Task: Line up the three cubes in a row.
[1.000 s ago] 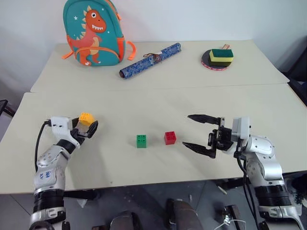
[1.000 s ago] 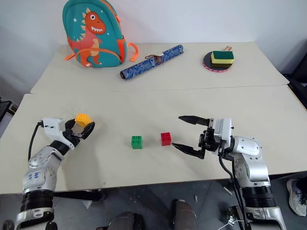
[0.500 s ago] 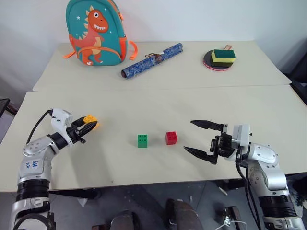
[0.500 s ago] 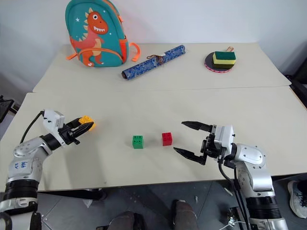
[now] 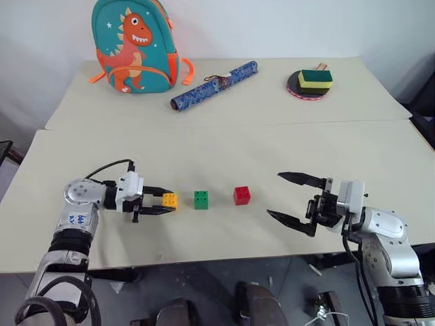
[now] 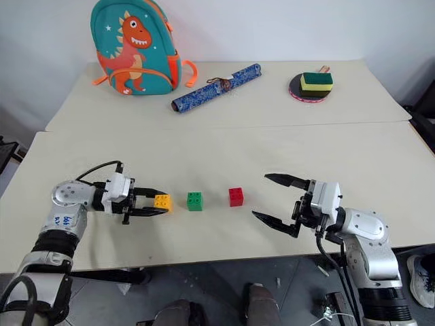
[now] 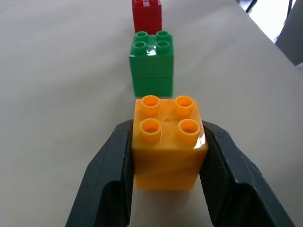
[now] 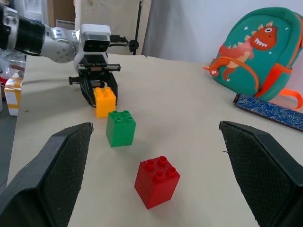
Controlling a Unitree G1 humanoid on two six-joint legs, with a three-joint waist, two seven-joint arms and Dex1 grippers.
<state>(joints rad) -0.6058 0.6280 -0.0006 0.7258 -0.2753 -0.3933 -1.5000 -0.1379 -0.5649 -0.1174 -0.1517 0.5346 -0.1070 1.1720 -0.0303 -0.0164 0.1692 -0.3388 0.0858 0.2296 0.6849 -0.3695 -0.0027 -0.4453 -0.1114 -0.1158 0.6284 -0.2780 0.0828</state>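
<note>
Dinosaur backpack (image 5: 132,44), rolled blue mat (image 5: 213,85), sponge (image 5: 313,79) on far table (image 5: 272,102).

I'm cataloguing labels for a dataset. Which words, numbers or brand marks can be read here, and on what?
Blue lettering on the left arm's silver forearm shell: too small to read.
Teal fabric backpack: an orange cartoon dinosaur and stars, no words.
Yellow-orange, green and red studded plastic cubes: no readable marks.
</note>
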